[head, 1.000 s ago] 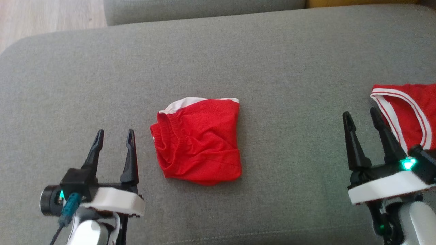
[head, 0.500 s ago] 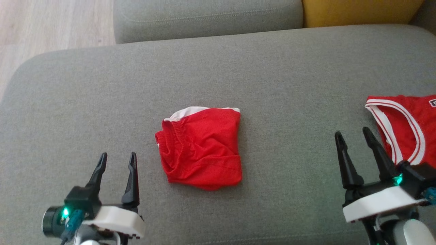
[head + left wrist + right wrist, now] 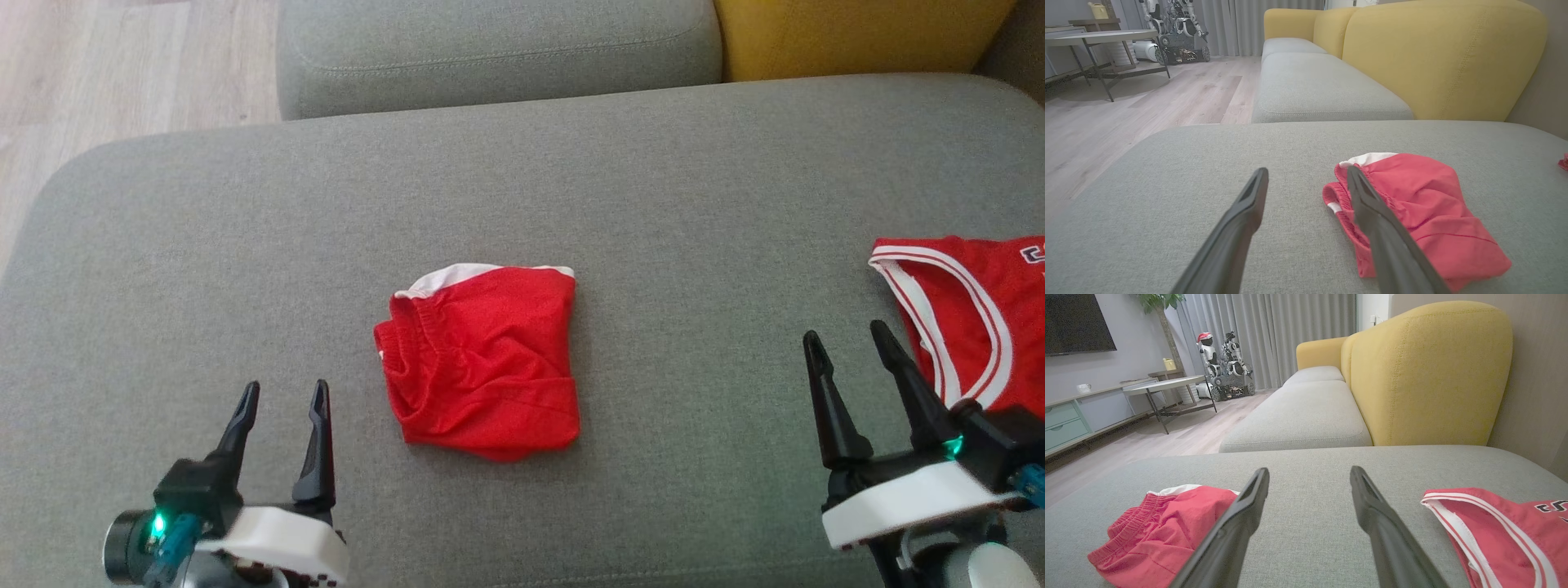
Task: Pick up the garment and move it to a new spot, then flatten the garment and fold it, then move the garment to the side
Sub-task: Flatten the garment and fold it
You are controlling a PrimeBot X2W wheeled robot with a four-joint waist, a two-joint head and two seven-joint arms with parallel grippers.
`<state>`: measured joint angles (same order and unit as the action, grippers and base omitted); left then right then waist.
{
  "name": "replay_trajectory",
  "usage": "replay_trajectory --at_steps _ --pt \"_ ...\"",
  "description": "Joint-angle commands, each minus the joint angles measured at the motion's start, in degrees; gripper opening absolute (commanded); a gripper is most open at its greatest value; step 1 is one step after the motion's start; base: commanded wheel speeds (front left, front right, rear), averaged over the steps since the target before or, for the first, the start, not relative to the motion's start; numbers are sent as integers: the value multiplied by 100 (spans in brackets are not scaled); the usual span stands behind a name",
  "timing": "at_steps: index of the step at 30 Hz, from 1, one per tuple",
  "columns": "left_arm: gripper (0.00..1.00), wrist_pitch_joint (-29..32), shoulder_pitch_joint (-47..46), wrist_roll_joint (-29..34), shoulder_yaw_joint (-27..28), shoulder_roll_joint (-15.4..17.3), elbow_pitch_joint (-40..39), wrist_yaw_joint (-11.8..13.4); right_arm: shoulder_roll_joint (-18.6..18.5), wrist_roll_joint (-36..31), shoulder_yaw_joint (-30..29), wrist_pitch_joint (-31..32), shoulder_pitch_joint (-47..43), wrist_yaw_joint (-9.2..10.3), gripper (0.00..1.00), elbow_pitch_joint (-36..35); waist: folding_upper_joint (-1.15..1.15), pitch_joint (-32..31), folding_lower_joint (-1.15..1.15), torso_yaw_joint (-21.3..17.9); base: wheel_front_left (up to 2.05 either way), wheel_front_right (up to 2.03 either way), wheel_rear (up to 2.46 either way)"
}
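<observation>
ITEM: red garment (image 3: 482, 359), lying folded mid-way across the cushion (image 3: 245, 204) | HANDLING: I am judging it light, soft, limp; waistband (image 3: 416, 327) at its left side is offering the best pinch | JAWS: my left jaws and right jaws are standing wide open, holding nothing | ROOM: cushion's left half is lying bare; jersey (image 3: 971, 318) is crowding right edge

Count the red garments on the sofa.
2. The shorts lie in the middle of the cushion; the jersey lies at the head view's right edge, partly cut off, so more may be hidden beyond.
</observation>
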<state>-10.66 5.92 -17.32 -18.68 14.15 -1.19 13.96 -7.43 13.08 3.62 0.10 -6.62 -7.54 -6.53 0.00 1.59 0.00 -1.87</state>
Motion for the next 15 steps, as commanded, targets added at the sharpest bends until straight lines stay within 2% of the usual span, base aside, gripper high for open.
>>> replay_trajectory --at_steps 1,15 --pt "100 -4 -193 -15 193 102 -202 44 -22 -28 90 37 133 5 100 -231 0 1 0 3 0 0 0" --pt "100 -41 -218 -67 184 108 -196 83 9 -30 72 74 112 5 100 -218 0 -14 0 22 0 0 0"
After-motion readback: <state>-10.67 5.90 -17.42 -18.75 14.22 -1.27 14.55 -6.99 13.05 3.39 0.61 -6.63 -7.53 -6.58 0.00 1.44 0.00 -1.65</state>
